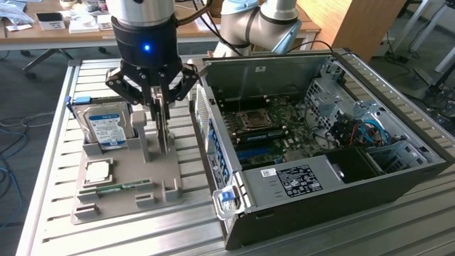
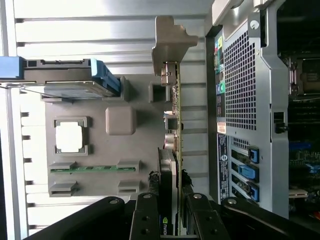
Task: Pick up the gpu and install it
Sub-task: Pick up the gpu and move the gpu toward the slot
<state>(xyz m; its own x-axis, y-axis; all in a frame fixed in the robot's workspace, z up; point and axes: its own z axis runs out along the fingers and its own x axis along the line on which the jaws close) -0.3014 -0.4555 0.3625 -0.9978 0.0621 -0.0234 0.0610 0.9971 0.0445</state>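
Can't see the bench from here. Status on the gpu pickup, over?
Copy: gripper straddles gpu, fingers shut on it. Card upright in the gripper, lifted out of gray holder. Nearby hard drive stands apart.

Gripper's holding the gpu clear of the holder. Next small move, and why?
Probably a short, straight lift. The gripper looks shut on the gpu, which hangs on edge clear of the gray holder, with the computer case wall close beside it. A sideways move toward the case could hit that wall.
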